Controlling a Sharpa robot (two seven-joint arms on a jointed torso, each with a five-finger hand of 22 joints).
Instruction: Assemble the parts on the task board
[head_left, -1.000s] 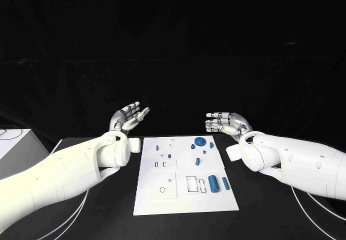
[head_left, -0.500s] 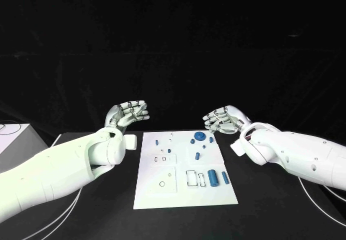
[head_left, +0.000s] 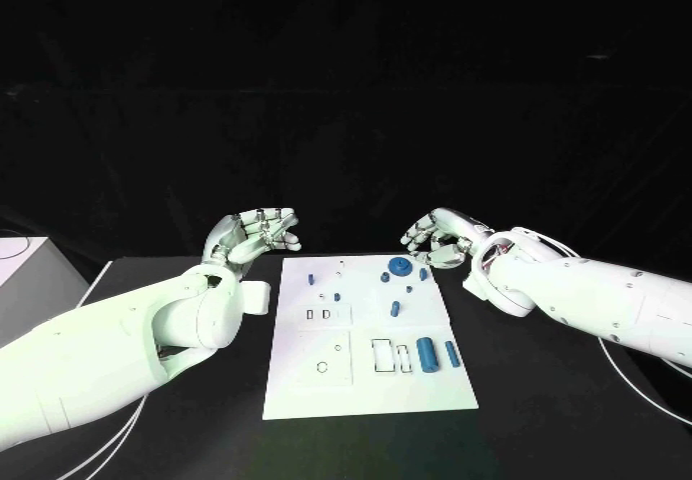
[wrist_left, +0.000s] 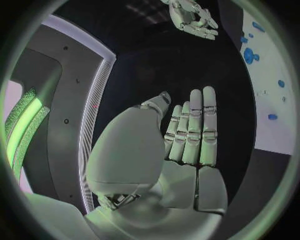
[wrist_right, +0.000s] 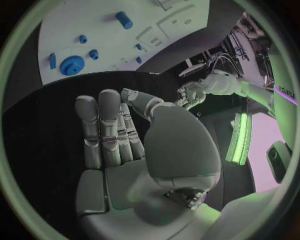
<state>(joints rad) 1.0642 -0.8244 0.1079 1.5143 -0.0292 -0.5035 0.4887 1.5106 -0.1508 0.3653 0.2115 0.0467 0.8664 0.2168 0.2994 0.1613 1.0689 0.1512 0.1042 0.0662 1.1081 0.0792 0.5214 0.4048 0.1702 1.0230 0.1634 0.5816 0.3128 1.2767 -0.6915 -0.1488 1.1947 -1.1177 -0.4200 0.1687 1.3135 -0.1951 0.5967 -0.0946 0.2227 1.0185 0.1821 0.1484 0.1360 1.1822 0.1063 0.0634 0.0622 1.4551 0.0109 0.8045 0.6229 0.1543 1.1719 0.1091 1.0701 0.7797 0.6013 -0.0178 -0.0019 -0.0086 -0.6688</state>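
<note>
Your two hands hang above the far end of the counter, one at each far corner of the task board, and neither has hold of anything. The left hand and the right hand both have their fingers curled inward on nothing, so count them as part open and empty.

Most of the blue parts lie on the board's right half, which puts them on your right hand's side. Nearest that hand is the round blue disc, just inward of and below it (the right wrist view shows it as a toothed wheel beyond the fingertips). Small blue pegs are scattered just nearer you. Further down sit the blue cylinder and a slimmer blue pin, side by side, both with their long axis running toward you, near the rectangular slots.

So, as I judge it, the right hand is the better placed: reach inward and down, fingers across the cylinder's length, while the left hand stays well apart
</note>
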